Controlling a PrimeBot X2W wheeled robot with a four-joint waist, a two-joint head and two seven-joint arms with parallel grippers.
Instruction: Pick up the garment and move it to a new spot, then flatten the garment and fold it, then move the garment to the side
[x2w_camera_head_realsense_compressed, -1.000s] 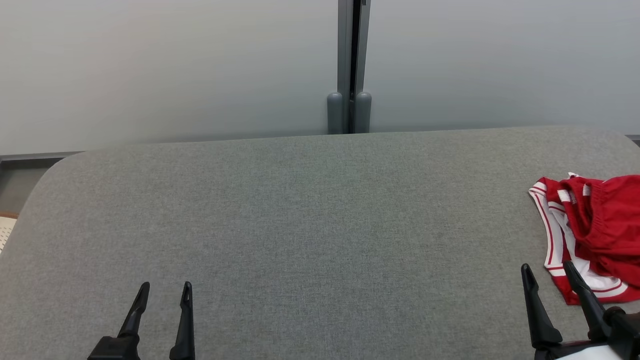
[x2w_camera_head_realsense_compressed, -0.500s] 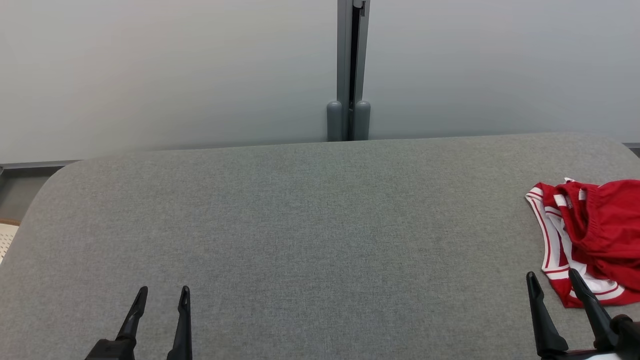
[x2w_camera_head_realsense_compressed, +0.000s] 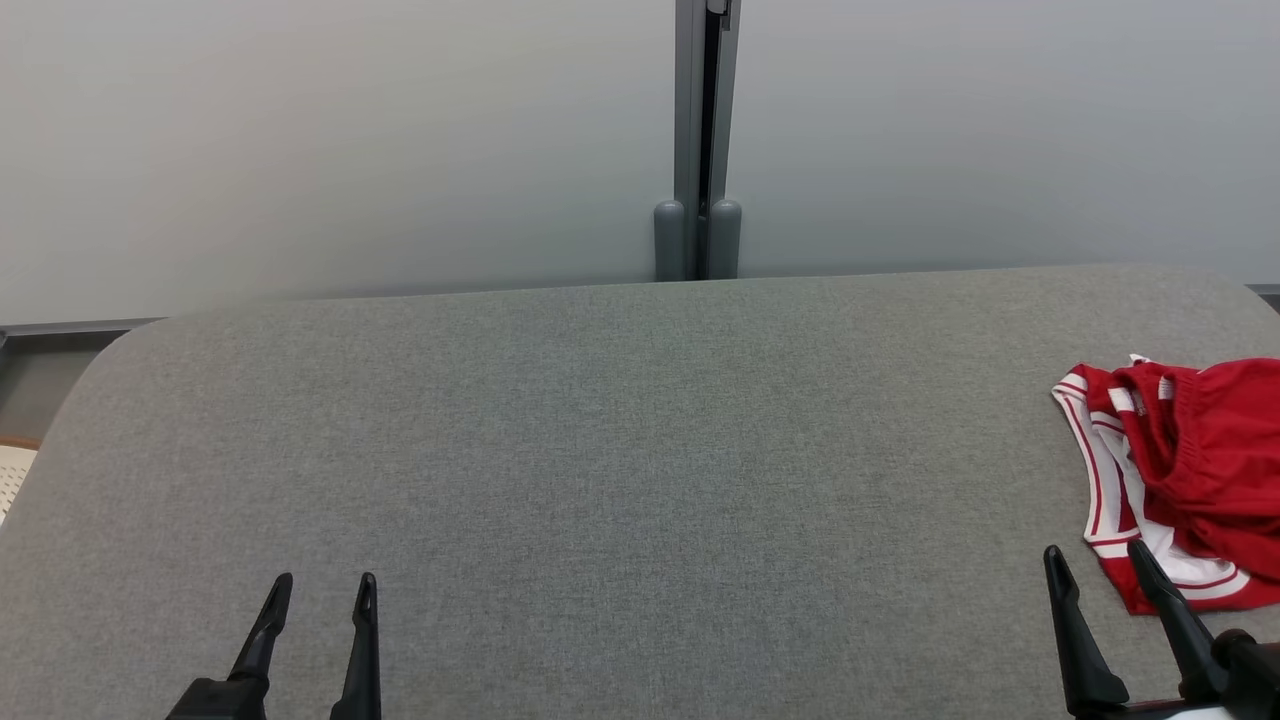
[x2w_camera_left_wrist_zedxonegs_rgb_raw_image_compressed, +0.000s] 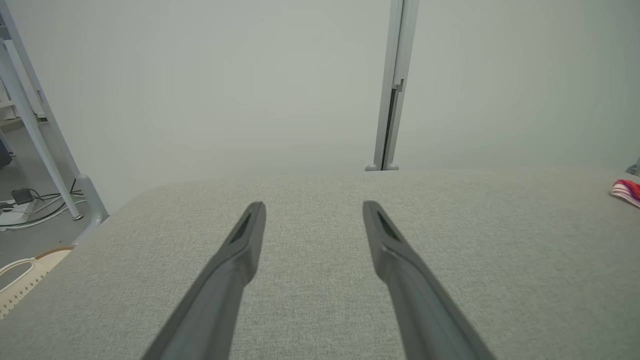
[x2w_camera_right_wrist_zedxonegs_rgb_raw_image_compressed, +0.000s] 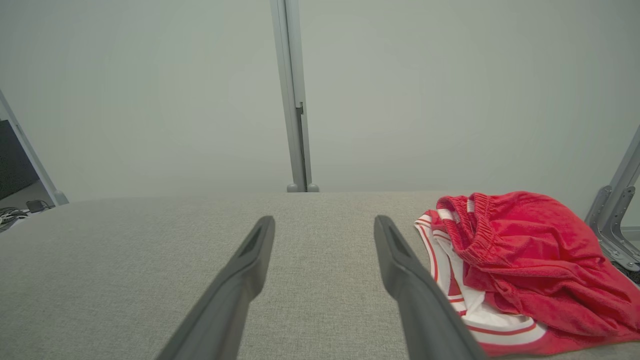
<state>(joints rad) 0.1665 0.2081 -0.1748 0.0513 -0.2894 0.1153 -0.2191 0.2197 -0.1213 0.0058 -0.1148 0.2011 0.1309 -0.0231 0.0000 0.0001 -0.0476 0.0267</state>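
Head view: a grey fabric worktop (x2w_camera_head_realsense_compressed: 640, 450) meets pale wall panels (x2w_camera_head_realsense_compressed: 350, 150) split by a grey post (x2w_camera_head_realsense_compressed: 699, 130). The crumpled red-and-white garment (x2w_camera_head_realsense_compressed: 1195, 460) lies at the worktop's right edge. Left pincer (x2w_camera_head_realsense_compressed: 325, 582) and right pincer (x2w_camera_head_realsense_compressed: 1092, 550) are both wide, empty. Left wrist view: cables (x2w_camera_left_wrist_zedxonegs_rgb_raw_image_compressed: 35, 207) on the floor. Right wrist view: a metal bracket (x2w_camera_right_wrist_zedxonegs_rgb_raw_image_compressed: 612, 225) beyond the garment.

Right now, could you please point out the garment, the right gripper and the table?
garment (x2w_camera_right_wrist_zedxonegs_rgb_raw_image_compressed: 530, 250), right wrist view, on its bunched red cloth.
right gripper (x2w_camera_head_realsense_compressed: 1092, 548), head view, midway between its fingertips.
table (x2w_camera_head_realsense_compressed: 600, 450), head view, on its bare grey top.
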